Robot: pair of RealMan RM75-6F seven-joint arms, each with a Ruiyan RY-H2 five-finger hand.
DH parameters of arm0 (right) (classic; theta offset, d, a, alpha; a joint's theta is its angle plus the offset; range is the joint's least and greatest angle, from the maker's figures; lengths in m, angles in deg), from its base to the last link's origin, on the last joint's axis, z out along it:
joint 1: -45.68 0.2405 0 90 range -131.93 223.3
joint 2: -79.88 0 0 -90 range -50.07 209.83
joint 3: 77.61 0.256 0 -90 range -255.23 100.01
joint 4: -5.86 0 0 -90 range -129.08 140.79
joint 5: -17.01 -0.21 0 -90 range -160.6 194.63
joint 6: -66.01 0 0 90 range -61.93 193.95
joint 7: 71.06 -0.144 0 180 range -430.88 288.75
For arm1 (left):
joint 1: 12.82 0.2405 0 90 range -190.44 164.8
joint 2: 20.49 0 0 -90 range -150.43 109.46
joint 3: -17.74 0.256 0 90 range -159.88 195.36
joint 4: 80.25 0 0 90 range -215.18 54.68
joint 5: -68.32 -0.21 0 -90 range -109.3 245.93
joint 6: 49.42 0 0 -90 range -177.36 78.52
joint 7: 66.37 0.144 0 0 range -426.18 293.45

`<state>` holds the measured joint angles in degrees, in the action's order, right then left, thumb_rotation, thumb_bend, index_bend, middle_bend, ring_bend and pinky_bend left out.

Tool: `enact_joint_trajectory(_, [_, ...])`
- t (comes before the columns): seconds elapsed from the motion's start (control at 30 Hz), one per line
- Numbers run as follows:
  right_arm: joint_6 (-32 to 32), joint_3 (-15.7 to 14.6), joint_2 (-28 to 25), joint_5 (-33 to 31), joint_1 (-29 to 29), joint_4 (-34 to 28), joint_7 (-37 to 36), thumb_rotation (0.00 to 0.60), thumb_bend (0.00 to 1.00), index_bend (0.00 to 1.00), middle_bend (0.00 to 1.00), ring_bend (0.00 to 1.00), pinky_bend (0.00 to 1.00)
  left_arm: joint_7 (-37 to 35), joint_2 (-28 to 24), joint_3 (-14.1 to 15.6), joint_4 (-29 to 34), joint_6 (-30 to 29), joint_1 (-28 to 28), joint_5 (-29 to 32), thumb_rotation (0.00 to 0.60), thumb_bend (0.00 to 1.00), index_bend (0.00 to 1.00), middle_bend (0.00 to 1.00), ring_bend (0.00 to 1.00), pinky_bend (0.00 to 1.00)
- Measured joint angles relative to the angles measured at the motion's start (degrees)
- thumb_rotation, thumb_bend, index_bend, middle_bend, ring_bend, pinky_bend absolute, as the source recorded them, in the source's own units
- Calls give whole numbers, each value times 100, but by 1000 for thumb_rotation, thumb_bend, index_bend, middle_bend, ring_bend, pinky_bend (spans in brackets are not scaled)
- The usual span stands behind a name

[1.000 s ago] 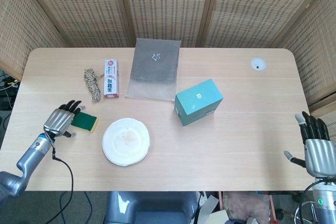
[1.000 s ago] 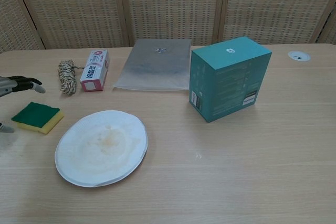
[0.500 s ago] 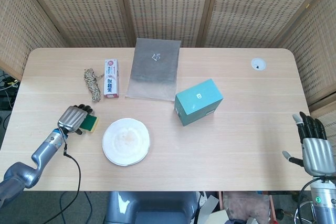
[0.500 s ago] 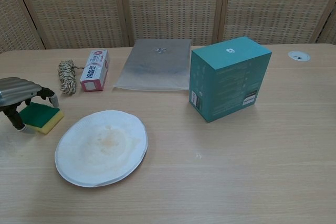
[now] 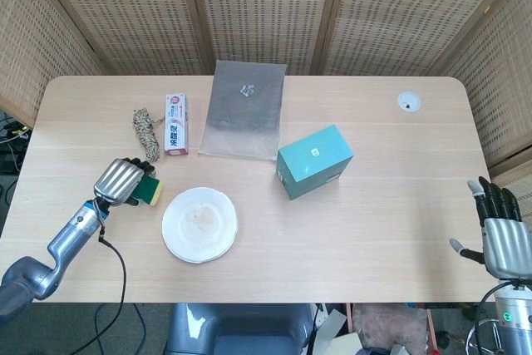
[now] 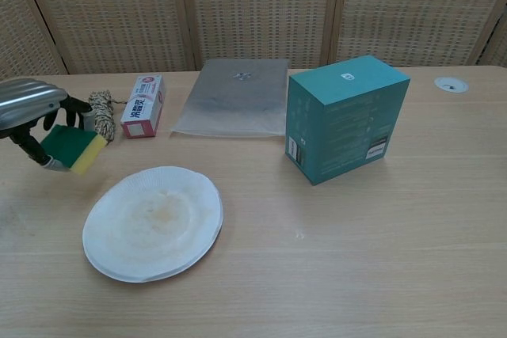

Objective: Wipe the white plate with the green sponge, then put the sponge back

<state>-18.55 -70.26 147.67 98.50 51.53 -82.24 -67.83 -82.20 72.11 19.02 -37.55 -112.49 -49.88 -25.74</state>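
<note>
We find the left hand [image 6: 36, 112] gripping the green-and-yellow rectangular sponge [image 6: 75, 149], lifted clear of the light wooden table [image 5: 391, 205] near its left edge. The round white plate [image 6: 153, 222], faintly stained at its centre, lies just right of the sponge, toward the front edge. The right hand [image 5: 501, 234] hangs off the front right corner, fingers extended and apart, holding nothing. We note a teal cardboard box [image 6: 347, 117] standing mid-table.
</note>
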Motion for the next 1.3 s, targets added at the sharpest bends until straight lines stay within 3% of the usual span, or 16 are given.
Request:
enact_joint_trajectory(0.2, [15,57,14,-102,17,30,45,600,0,0,0,0,0,281,-510,56,1507,40,-333,-300,600,36,489,462,417,532])
enact_joint_trajectory(0.3, [40,89,12,-174,25,46,32,600,0,0,0,0,0,483,-663,74,2131,373,-597,-369,600,35,489,462,417,532])
enact_joint_trajectory(0.4, [71,119,8,-246,32,67,30,600,0,0,0,0,0,678,-657,69,2327,843,-863,-366,600,35,493,462,417,532])
enact_joint_trajectory(0.57, [122,161,-3,-368,37,103,11,600,0,0,0,0,0,701,-332,40,2223,1318,-1145,-240,600,35,494,462,417,532])
enact_joint_trajectory(0.8, [194,203,-26,-502,40,145,-40,600,0,0,0,0,0,75,156,66,1678,1675,-1259,25,600,36,497,462,417,532])
enact_joint_trajectory(1.3, [239,209,-40,-540,56,140,-47,600,0,0,0,0,0,-1053,555,192,1213,1841,-1205,281,600,44,499,462,417,532])
